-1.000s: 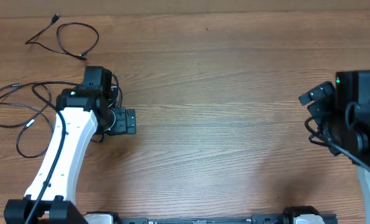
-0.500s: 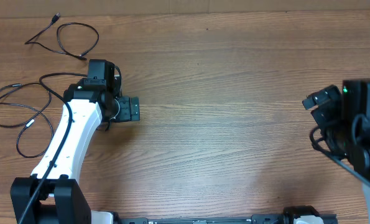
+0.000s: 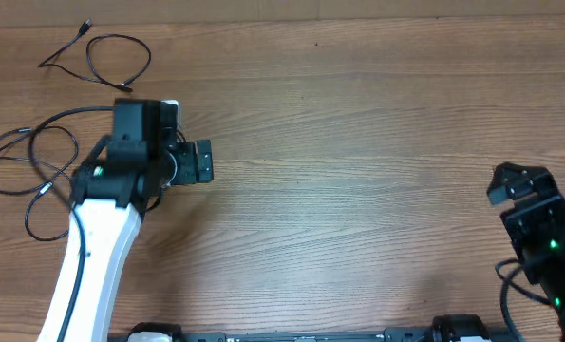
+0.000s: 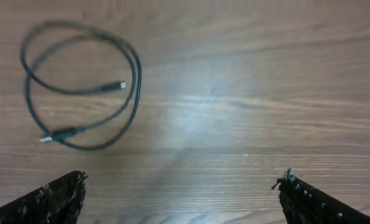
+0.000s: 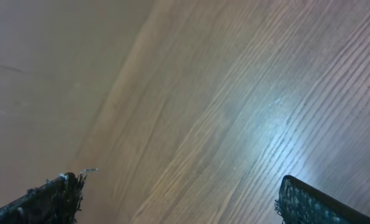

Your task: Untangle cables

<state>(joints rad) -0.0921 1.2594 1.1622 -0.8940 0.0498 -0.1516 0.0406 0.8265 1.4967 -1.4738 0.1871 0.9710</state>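
— Looking for the cables.
— Lying on the table, far left: one loop alone near the back edge, the rest overlapping loosely just beside the left arm.
— And the left gripper?
— Spread wide, holding nothing, just right of the cables.
— The right gripper?
— Spread wide as well, empty, well apart at the right edge.

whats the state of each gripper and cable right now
left gripper: open, empty, over bare wood
right gripper: open, empty
far cable: one loose loop, lying apart from the others
left-edge cable: wide loops crossing each other, partly hidden under the left arm
coiled cable: loose double loop in the left wrist view, both plugs free, untouched
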